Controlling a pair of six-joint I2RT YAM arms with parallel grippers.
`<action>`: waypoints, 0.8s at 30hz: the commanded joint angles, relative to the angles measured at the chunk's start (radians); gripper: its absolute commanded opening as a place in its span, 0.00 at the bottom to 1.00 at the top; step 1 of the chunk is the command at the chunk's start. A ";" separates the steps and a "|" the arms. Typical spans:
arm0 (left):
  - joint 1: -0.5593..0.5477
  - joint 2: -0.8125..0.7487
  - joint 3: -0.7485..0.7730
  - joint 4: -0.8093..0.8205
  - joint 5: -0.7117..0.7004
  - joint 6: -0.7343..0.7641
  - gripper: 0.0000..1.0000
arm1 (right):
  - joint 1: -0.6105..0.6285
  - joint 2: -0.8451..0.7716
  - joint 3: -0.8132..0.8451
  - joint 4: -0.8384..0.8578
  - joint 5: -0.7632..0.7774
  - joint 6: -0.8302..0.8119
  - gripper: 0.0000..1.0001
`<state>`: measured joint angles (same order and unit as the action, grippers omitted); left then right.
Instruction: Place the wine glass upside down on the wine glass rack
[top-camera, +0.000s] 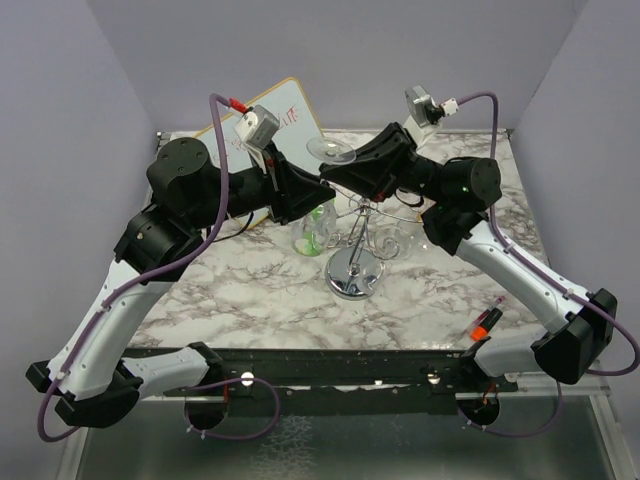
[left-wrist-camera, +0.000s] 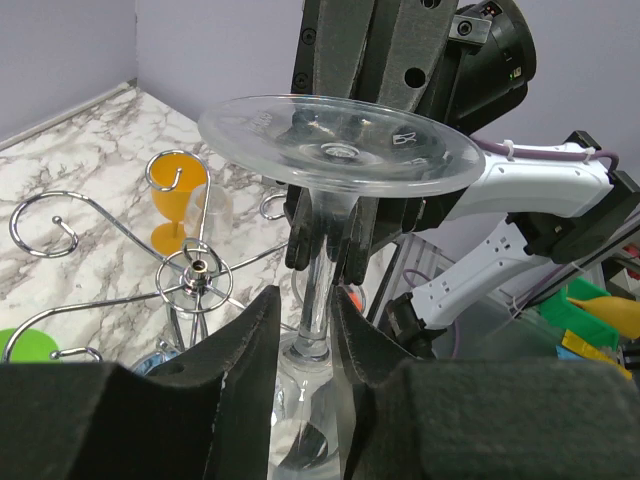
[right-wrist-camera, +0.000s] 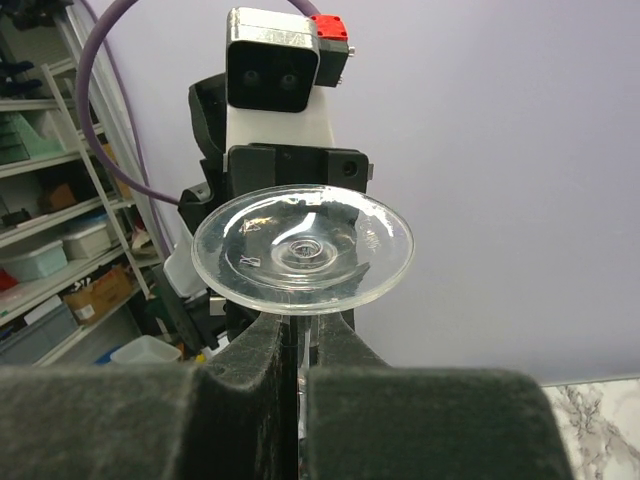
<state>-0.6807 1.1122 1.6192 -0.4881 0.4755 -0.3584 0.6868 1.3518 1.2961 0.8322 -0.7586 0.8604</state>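
While right claw (right-wrist-camera: 300, 345) clenches the wine glass (top-camera: 330, 150) near the rack (top-camera: 354, 275), whether left claw (left-wrist-camera: 305, 322) grips is unclear.

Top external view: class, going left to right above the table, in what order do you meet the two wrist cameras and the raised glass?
left wrist camera → wine glass → right wrist camera

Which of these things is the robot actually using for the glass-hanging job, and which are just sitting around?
In use: wine glass, wine glass rack, left end effector and right end effector, both at its stem.
Just there: whiteboard, green glass, orange glass, clear glass.
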 joint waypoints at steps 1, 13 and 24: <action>0.004 -0.020 -0.032 -0.006 0.068 0.029 0.26 | 0.012 -0.027 -0.010 0.066 -0.004 0.011 0.01; 0.004 -0.026 -0.053 -0.006 0.138 0.082 0.00 | 0.019 -0.024 -0.039 0.153 -0.005 0.051 0.01; 0.004 -0.124 -0.050 -0.068 -0.277 0.136 0.00 | 0.019 -0.099 -0.046 -0.126 0.079 -0.122 0.63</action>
<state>-0.6781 1.0435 1.5459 -0.5095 0.4511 -0.2714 0.7013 1.3136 1.2335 0.8471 -0.7429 0.8513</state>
